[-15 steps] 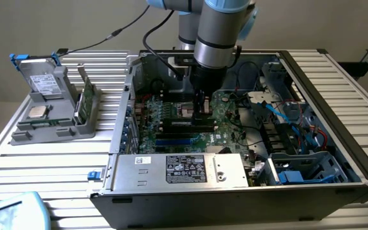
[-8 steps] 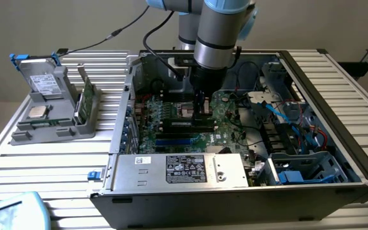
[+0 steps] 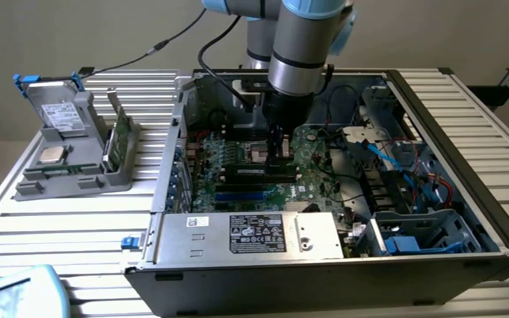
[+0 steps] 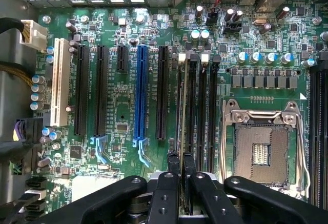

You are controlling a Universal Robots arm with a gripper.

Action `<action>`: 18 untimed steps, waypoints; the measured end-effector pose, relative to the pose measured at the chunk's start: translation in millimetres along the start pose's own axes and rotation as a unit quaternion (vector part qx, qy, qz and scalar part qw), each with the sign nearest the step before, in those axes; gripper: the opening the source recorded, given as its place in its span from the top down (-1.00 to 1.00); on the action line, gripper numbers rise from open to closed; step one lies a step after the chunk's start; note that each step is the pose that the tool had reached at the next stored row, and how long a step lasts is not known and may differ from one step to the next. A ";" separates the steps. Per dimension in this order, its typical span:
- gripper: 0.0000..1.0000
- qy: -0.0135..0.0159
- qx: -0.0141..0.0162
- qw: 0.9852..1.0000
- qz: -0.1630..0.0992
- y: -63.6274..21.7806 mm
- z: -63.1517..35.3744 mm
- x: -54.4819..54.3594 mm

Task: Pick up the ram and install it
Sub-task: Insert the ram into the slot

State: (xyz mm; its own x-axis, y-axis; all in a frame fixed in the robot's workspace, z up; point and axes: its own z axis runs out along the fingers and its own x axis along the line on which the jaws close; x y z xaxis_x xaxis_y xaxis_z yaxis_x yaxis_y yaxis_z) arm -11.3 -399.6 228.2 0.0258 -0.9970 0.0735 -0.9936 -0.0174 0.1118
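My gripper reaches down into the open computer case, over the green motherboard. In the wrist view the gripper is shut on the ram, which I see edge-on as a thin dark strip between the two black fingers. The ram stands upright and runs along the nearest of the long black memory slots, beside the open CPU socket. Whether it sits in the slot or just above it I cannot tell.
A grey holder on the exterior view's left carries a taller green card, a processor and a drive. The power supply fills the case's front. Cables and a drive cage crowd the right side.
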 end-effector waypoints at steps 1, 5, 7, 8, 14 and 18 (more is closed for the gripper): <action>0.73 0.000 0.000 1.000 0.000 0.0 0.1 0.0; 0.73 0.000 0.000 1.000 -0.001 -0.1 0.8 -0.1; 0.73 0.000 0.000 1.000 -0.001 -0.1 0.8 -0.1; 0.73 0.000 0.000 1.000 -0.001 -0.1 0.9 -0.1; 0.73 0.000 0.000 1.000 -0.001 0.0 1.4 -0.9; 0.73 0.000 0.000 1.000 -0.002 -0.1 2.5 -1.2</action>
State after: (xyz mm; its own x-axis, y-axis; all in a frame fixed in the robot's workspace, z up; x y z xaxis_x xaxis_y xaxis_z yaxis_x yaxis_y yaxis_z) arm -11.5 -398.6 225.7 0.0291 -0.9969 0.0735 -0.9936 -0.0208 0.1115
